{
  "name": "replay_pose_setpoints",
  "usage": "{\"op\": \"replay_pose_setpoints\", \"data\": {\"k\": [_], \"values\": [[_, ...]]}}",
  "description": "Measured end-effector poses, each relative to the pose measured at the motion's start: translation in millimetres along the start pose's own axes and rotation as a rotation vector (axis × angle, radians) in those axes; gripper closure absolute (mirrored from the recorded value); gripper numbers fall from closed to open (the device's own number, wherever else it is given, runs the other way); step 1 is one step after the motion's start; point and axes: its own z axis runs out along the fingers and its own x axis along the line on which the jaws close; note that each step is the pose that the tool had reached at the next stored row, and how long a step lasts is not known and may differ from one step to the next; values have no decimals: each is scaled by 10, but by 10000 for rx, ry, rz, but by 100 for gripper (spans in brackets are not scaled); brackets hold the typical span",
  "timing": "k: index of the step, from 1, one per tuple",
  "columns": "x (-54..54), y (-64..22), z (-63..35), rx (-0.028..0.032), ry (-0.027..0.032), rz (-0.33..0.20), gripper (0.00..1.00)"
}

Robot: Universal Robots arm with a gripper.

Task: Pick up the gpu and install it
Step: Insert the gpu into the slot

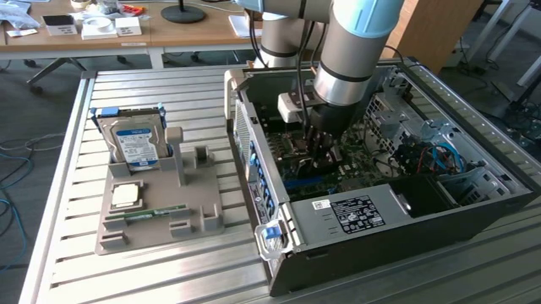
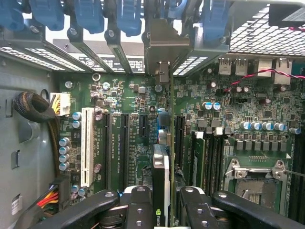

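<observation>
Inside the computer case [image 1: 473, 209], gpu [image 2: 160, 186] edge-on between the clenched tool [image 2: 162, 210] fingers, above the motherboard [image 2: 124, 143].

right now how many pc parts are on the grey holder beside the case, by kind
hard drive: 1
cpu: 1
ram stick: 1
total: 3 on the grey holder; the gpu is in the tool inside the computer case

Black gpu [image 2: 160, 191] over green motherboard [image 2: 224, 114]
</observation>
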Motion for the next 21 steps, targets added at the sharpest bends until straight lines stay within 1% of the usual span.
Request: {"op": "replay_pose_setpoints", "data": {"k": [7, 21], "values": [[1, 0, 36, -1, 1, 0, 73], [1, 2, 45, -1, 2, 0, 73]]}}
